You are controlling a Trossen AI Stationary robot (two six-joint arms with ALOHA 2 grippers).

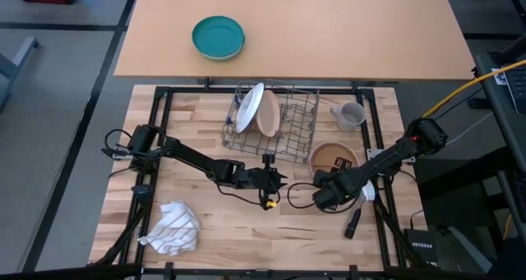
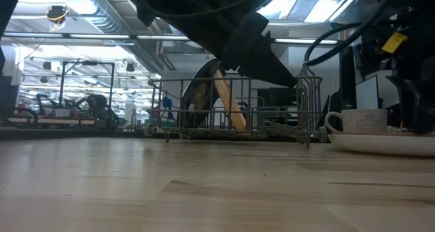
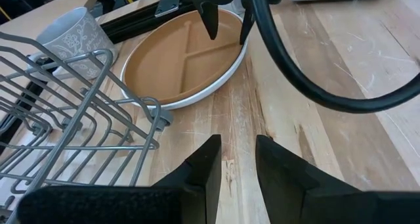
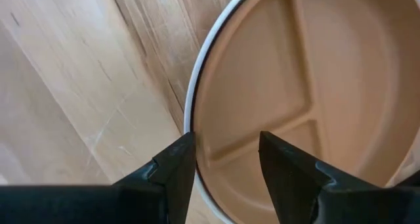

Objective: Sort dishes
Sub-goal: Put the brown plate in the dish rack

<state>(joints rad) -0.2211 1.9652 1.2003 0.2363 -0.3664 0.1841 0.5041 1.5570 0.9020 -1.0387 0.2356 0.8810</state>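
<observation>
We hold the right gripper (image 4: 226, 159) with jaws open astride the rim of the tan divided dish (image 1: 334, 158), which lies on the bench (image 1: 205, 231) beside the rack (image 1: 275, 120), ready to pinch it, while the left gripper (image 3: 237, 159) waits nearby, jaws slightly parted and empty.

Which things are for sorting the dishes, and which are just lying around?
For the job: tan divided dish, grey mug, white plate and tan plate in the wire rack.
Lying about: teal bowl, striped cloth.
</observation>
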